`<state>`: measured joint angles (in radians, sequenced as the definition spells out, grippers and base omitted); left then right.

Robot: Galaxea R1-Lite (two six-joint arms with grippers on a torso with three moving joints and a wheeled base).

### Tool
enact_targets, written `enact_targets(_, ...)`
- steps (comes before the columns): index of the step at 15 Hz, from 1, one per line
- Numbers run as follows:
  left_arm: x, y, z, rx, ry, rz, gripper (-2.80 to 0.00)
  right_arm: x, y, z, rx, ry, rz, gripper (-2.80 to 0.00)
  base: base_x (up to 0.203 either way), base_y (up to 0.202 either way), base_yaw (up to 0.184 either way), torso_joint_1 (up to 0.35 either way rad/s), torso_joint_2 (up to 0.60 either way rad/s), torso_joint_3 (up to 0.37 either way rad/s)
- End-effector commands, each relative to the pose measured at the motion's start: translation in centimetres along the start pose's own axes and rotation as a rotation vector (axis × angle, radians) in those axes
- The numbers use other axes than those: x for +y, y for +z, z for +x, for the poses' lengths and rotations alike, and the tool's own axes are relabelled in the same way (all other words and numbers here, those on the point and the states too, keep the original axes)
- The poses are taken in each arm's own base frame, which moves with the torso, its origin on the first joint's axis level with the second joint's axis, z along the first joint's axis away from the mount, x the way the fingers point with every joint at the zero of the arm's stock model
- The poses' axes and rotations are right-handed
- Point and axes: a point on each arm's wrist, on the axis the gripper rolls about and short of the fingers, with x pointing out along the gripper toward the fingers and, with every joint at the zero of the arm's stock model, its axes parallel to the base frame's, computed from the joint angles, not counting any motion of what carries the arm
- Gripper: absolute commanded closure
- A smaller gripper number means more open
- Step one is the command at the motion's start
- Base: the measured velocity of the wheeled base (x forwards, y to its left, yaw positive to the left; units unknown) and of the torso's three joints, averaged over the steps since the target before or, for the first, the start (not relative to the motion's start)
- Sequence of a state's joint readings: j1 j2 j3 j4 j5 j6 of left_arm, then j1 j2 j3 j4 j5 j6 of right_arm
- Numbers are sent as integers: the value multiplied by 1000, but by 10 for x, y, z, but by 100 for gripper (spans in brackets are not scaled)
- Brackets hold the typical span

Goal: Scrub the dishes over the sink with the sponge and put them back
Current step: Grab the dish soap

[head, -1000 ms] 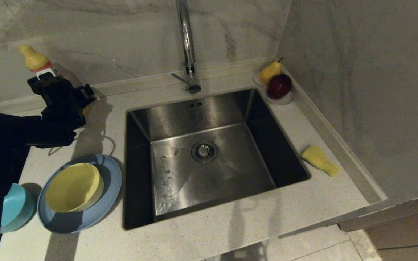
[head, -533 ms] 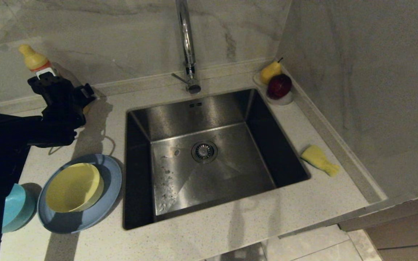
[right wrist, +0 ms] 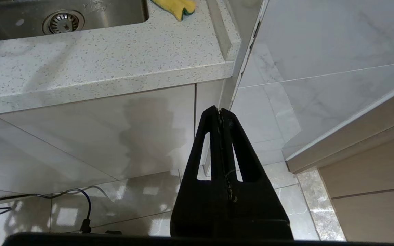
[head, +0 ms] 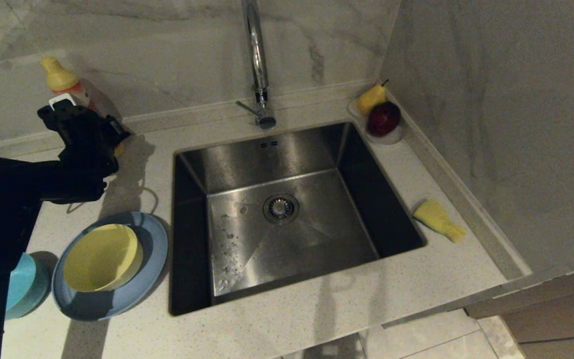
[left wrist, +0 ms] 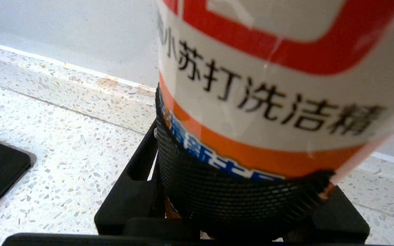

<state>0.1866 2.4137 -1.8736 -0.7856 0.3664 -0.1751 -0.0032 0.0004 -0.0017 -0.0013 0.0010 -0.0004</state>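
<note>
**A:** How far along are you, going by what shows?

**B:** Barely begun. Your plate sits at the lower left of the head view with the yellow bowl inside it, and the teal bowl just beside it at the left edge. None is over the sink. The sponge lies untouched on the bench at the right of the basin, well apart from the dishes.

**A:** And your claws?

**B:** Your left claw, upper left, is clamped around the foot of a soap bottle; the wrist view shows its meshed fingers pressed to the label. Your right claw hangs above and beyond the bench edge, pinched shut on nothing.

**A:** So what's left?

**B:** By my reckoning everything: soap, sponge, scrubbing each dish, setting them back.

**A:** How will the things handle?

**B:** The dishes look matte and plastic, light, the plate wide and shallow. The sponge is waisted, yellow over a green pad, likely soft. The basin is brushed steel with a round strainer; the bottle is a smooth, glossy cylinder, so it may slip.
</note>
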Motion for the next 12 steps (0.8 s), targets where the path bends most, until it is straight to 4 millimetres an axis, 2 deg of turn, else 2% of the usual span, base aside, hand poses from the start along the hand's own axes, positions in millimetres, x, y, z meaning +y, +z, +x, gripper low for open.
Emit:
enact_targets(1,1,-8,1,-2,5,-3,0,0,0,0,-1,1,-1,0,0,0,0,0,0,0)
enact_targets(3,0,4,0,-23,3,-12,0,0,0,0,0,1,-1,0,0,0,0,0,0,0)
enact_targets(5,-2,27,-6,-51,-2,-24,0,0,0,0,-1,1,-1,0,0,0,0,0,0,0)
enact_targets(6,-4,48,-12,-74,-7,-34,0,0,0,0,-1,1,-1,0,0,0,0,0,0,0)
enact_targets(9,-4,110,-45,-121,-21,-56,0,0,0,0,-1,1,0,0,0,0,0,0,0,0)
enact_targets(12,1,151,-81,-118,-25,-57,0,0,0,0,-1,1,0,0,0,0,0,0,0,0)
